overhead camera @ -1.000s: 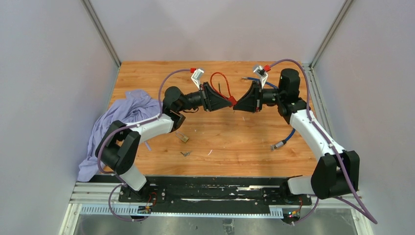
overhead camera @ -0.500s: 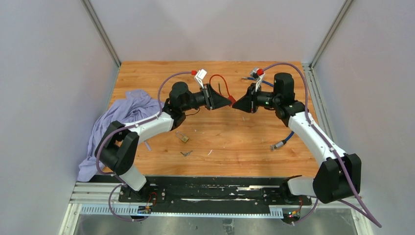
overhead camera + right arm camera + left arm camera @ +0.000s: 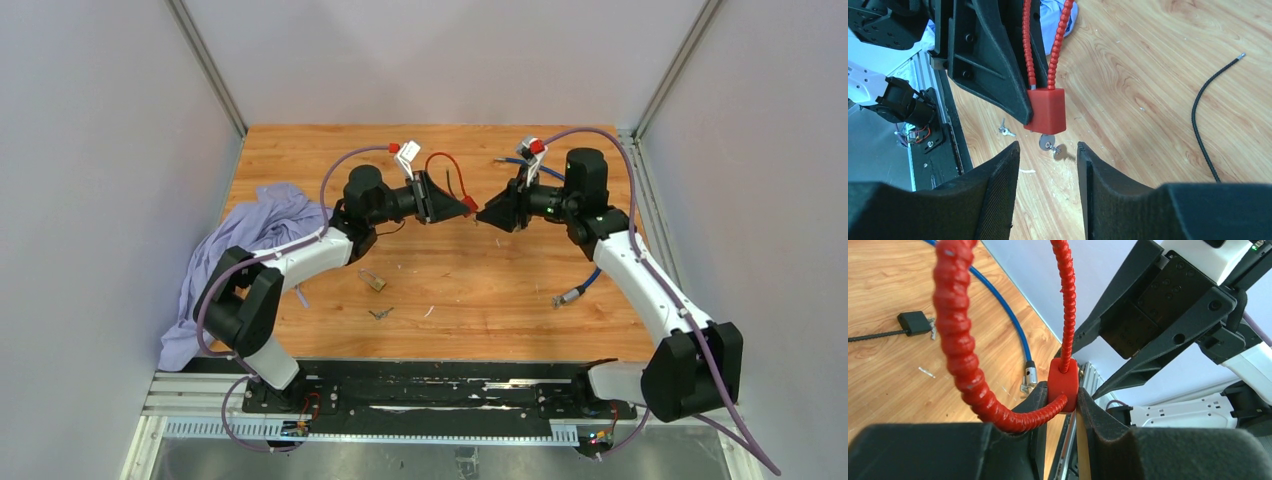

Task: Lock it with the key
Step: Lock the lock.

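Left in the top view lies a purple cloth (image 3: 250,235), lower centre a brass padlock (image 3: 374,281), right a blue cable (image 3: 585,285). Upper centre, the left gripper (image 3: 1059,407) clamps the red lock (image 3: 1047,111), with the key (image 3: 1048,143) beneath. The right gripper (image 3: 1048,148) gapes, holding nothing.

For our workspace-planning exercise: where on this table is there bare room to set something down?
Free: bare table between the keys and the blue cable. Crowded: far middle, where the left gripper and right gripper meet at the red lock.

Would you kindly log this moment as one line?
left pincer: shut on red lock | right pincer: open, clear of key | key: under lock
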Controlling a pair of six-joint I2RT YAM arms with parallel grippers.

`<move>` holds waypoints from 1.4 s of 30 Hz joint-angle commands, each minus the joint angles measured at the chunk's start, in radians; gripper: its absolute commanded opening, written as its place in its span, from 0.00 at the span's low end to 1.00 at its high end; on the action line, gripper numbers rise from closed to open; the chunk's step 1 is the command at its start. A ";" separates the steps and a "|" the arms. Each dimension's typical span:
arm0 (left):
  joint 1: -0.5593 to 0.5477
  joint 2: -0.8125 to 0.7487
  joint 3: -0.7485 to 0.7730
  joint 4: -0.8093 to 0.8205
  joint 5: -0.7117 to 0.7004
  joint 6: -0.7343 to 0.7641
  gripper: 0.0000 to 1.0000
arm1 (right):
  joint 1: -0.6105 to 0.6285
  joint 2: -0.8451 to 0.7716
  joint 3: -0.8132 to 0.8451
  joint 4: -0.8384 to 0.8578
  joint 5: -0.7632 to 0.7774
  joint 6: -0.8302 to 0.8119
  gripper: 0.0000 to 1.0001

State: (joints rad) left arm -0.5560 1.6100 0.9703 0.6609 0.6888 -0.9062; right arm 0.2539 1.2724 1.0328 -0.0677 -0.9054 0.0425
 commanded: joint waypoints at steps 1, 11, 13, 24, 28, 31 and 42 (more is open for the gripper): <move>0.001 0.005 0.015 0.088 0.036 -0.011 0.00 | -0.022 -0.008 0.003 0.064 -0.081 0.041 0.47; 0.000 0.021 -0.016 0.336 0.079 -0.134 0.00 | -0.073 0.076 -0.043 0.272 -0.266 0.253 0.44; 0.000 0.024 -0.015 0.347 0.084 -0.141 0.00 | -0.076 0.079 -0.055 0.323 -0.298 0.287 0.43; 0.000 0.027 -0.012 0.362 0.088 -0.151 0.00 | -0.074 0.095 -0.070 0.407 -0.341 0.359 0.31; -0.001 0.022 -0.012 0.340 0.082 -0.138 0.00 | -0.072 0.097 -0.068 0.413 -0.339 0.369 0.23; 0.000 0.019 -0.014 0.306 0.065 -0.127 0.00 | -0.071 0.092 -0.072 0.408 -0.323 0.356 0.15; 0.001 0.018 -0.013 0.169 0.019 -0.084 0.00 | -0.018 0.014 -0.044 0.157 -0.073 0.091 0.01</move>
State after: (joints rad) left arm -0.5560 1.6371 0.9546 0.8597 0.7136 -1.0222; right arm 0.2100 1.3399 0.9691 0.1940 -1.1290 0.2764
